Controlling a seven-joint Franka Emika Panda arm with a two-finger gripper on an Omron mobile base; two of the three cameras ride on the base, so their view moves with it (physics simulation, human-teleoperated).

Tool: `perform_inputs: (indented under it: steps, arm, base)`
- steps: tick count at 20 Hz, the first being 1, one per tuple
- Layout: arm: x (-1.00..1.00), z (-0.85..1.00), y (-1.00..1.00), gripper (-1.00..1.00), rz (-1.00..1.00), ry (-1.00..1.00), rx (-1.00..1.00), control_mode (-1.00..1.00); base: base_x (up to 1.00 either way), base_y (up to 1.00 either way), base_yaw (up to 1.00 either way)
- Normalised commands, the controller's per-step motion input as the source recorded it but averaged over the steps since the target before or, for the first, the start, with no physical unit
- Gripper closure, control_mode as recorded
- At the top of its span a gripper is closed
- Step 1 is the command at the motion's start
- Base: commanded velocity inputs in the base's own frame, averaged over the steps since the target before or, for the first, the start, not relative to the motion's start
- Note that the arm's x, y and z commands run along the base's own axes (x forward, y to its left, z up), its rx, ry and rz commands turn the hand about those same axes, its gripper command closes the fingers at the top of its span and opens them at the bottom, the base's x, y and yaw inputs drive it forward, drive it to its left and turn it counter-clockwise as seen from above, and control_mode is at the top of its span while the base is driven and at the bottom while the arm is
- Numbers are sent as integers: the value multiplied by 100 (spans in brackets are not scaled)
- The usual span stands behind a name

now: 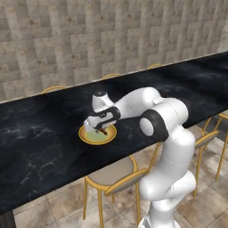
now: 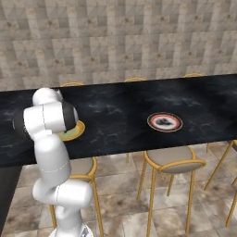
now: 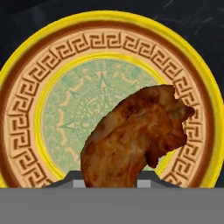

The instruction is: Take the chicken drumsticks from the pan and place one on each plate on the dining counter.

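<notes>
Your gripper (image 1: 100, 130) is over the yellow plate (image 1: 87, 136), pinching a drumstick (image 3: 135, 135).

From the hand camera you see the brown drumstick clamped between the jaws, hanging above the plate's pale green centre and greek-key rim. That plate sits near the front edge of the black desk (image 1: 40, 138). The red-rimmed plate (image 2: 165, 122) lies well apart on the same desk, above a stool (image 2: 174, 159).

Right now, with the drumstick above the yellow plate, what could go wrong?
1. The chicken drumstick hangs over the yellow-rimmed plate's centre; released here, it should land on the plate.
2. The red-rimmed plate looks empty and sits far along the counter.
</notes>
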Motion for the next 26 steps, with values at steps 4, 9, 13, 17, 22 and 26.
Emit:
perform_inputs:
  steps: [4, 9, 13, 17, 22, 26]
  arm:
    - [0, -13, 0, 100, 0, 0, 11, -100]
    - [13, -14, 0, 100, 0, 0, 5, -100]
    - [15, -10, 0, 100, 2, 0, 5, -100]
    - [14, -9, 0, 100, 1, 0, 0, -100]
    - [16, -7, 2, -100, 0, 0, 0, -100]
    - [13, -1, 2, -100, 2, 0, 0, -100]
  base:
    - [0, 0, 0]
    - [0, 0, 0]
    - [0, 0, 0]
    - [0, 0, 0]
    - [0, 0, 0]
    - [0, 0, 0]
